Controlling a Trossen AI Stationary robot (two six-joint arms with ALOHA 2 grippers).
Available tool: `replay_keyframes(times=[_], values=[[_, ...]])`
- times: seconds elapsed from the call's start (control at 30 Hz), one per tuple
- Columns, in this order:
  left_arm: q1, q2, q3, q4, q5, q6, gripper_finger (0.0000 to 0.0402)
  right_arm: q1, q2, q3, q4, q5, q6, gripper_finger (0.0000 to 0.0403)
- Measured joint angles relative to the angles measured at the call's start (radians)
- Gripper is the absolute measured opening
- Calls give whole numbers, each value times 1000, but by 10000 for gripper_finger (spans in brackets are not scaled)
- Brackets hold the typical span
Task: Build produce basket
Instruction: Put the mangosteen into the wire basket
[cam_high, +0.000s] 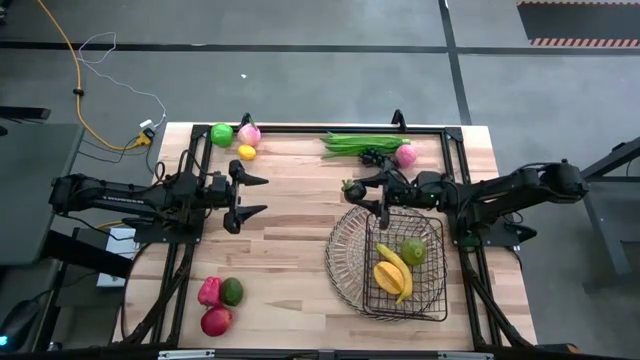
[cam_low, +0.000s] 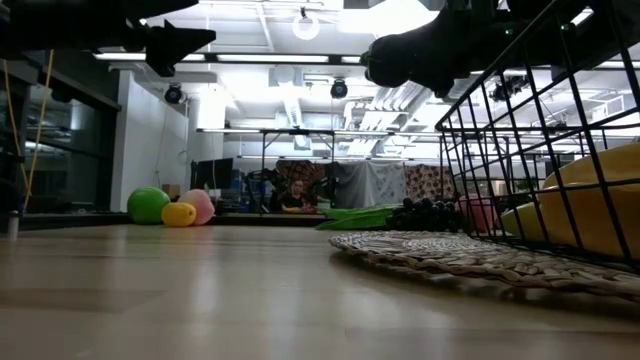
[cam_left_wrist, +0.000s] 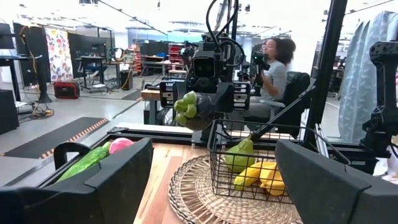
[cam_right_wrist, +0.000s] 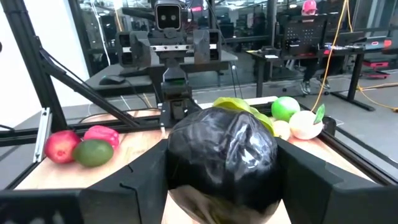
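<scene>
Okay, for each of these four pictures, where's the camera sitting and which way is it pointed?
High view: overhead, straight down; both arms, basket.
Low view: tabletop height, across the table into the room; arms overhead.
Left wrist view: on the left arm, facing the right hand holding dark produce.
Right wrist view: on the right arm, facing the left arm; own fingers show.
Shared: bananas appear in high and left wrist views.

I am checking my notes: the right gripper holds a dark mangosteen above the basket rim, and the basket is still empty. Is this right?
Not quite. The basket is not empty: the high view shows bananas and a green fruit inside. The rest stands: the right gripper holds the mangosteen above the rim.
</scene>
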Motion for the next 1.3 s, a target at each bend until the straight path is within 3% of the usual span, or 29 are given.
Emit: replay_keyframes(times=[0.2,0.43,0.97,1.1,1.3], values=[[0,0,0,0,-32,0,328,0,0,0,0,-1,0,231],[1,21,0,-10,-211,-10,328,0,0,0,-2,-1,0,232],[0,92,0,2,-179,53,328,11,-6,19,-36,-13,-7,232],[0,90,0,3,-179,54,328,51,-23,119,-258,14,0,232],[0,91,0,2,-179,54,328,194,-27,370,-922,127,132,232]])
